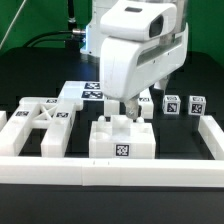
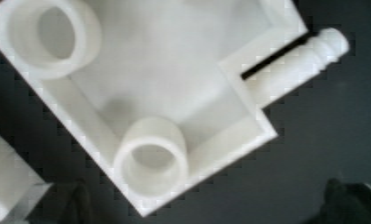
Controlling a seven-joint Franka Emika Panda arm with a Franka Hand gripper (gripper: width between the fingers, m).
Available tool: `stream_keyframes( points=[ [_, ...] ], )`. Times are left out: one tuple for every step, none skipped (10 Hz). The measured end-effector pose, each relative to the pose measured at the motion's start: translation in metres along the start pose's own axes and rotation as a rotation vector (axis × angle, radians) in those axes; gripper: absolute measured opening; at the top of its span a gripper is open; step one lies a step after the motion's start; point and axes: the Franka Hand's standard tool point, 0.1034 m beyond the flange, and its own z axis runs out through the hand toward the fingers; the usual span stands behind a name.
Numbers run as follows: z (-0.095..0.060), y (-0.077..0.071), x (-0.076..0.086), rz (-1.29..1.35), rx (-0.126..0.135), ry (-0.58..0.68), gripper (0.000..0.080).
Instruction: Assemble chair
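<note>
- Tags, square and black-and-white, mark the notched block (image 1: 122,146), the X-braced frame (image 1: 45,122), a small cube (image 1: 172,103) and the marker board (image 1: 90,92).
- The table (image 1: 40,205) is black and edged by low white rails (image 1: 110,176); the background is green.
- The gripper (image 1: 122,108) hangs just above the block, jaws apart, holding nothing.
- The wrist view shows an open white tray (image 2: 182,90) with hollow round sockets.

Your bench (image 1: 60,205) is black. On it, the X-braced frame (image 1: 40,125), the notched block (image 1: 122,140) and the small cubes (image 1: 172,103) are white, each carrying square black-and-white tags. The border rails (image 1: 110,174) are plain white.
</note>
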Motion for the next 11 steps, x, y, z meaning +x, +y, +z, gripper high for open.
stream_keyframes(
  points=[
    [0.002, 0.001, -0.001, 0.003, -0.001, 0.001, 0.0649],
    [0.002, 0.0, 0.0, 0.001, -0.001, 0.001, 0.0649],
    [0.002, 0.0, 0.0, 0.045, 0.001, 0.002, 0.0649],
    [0.002, 0.0, 0.0, 0.099, 0.001, 0.002, 0.0649],
    [0.002, -0.001, 0.001, 0.181, 0.002, 0.002, 0.0649],
    [0.002, -0.001, 0.001, 0.234, 0.003, 0.002, 0.0649],
    [0.004, -0.002, 0.0, 0.268, 0.005, 0.0, 0.0649],
    [0.012, -0.002, 0.0, 0.353, 0.014, 0.001, 0.0649],
    [0.019, -0.001, -0.001, 0.408, 0.018, -0.001, 0.0649],
    [0.024, 0.0, -0.002, 0.484, 0.02, 0.002, 0.0649],
    [0.027, 0.0, -0.002, 0.548, 0.027, 0.007, 0.0649]
  ],
)
